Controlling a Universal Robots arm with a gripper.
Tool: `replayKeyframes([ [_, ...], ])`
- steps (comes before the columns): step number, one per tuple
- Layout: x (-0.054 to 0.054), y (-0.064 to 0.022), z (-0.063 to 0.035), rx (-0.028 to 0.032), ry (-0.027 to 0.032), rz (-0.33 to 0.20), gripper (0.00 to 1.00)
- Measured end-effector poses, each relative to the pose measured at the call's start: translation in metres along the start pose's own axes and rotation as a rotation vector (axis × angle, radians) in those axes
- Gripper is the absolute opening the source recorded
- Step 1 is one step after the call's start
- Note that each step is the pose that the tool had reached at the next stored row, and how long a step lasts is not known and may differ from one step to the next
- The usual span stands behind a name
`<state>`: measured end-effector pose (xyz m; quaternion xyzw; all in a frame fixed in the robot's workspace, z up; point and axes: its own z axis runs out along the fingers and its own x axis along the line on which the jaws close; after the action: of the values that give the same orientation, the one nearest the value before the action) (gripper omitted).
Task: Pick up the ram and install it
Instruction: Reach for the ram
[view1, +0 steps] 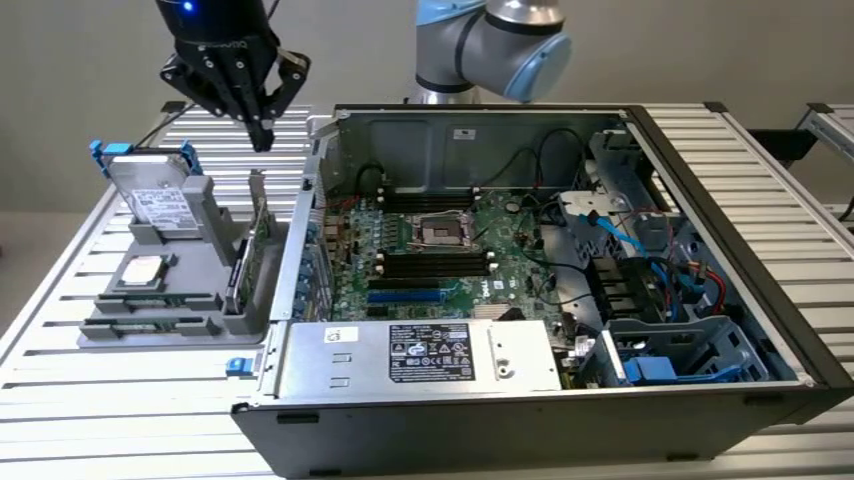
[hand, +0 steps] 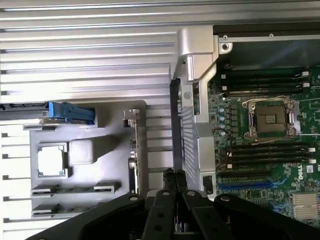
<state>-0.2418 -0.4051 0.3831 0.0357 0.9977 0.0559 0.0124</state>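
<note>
Above the tray's edge, the tool hangs clenched and empty; a clean pick likely needs it opened and squared along the ram.

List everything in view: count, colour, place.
Slatted aluminium table: 1, silver, under everything.
Open metal computer case: 1, black and grey, centre, on its side.
Motherboard: 1, green, inside the case.
Boxy power supply: 1, silver, front of the case.
Plastic parts tray: 1, grey, the exterior view's left of the case.
Hard drive: 1, silver, tray's back.
Square processor chip: 1, silver, tray's middle.
Long thin ram sticks: 2, green, tray's front.
Bracketed expansion card: 1, green, on edge, tray's case side.
Robot arm: 1, grey and blue, behind the case.
Gripper: 1, black, shut, empty, above the tray.
</note>
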Motion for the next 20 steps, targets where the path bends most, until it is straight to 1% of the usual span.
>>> replayKeyframes([
  [1,0.004,-0.0003,0.0001,-0.0003,0.0018,0.0,0.1],
  [6,0.026,-0.0021,0.002,-0.0035,0.0207,0.002,0.1],
  [9,0.04,-0.0033,0.0044,-0.0031,0.0244,0.002,0.1],
  [12,0.053,-0.0045,0.0075,-0.003,0.0262,0.003,0.1],
  [15,0.067,-0.0059,0.0107,-0.0027,0.0308,0.003,0.1],
  [17,0.076,-0.0067,0.0122,-0.0022,0.0382,0.004,0.1],
  [19,0.083,-0.0073,0.0133,-0.0014,0.049,0.005,0.1],
  [20,0.086,-0.0076,0.0137,-0.0008,0.0559,0.005,0.1],
])
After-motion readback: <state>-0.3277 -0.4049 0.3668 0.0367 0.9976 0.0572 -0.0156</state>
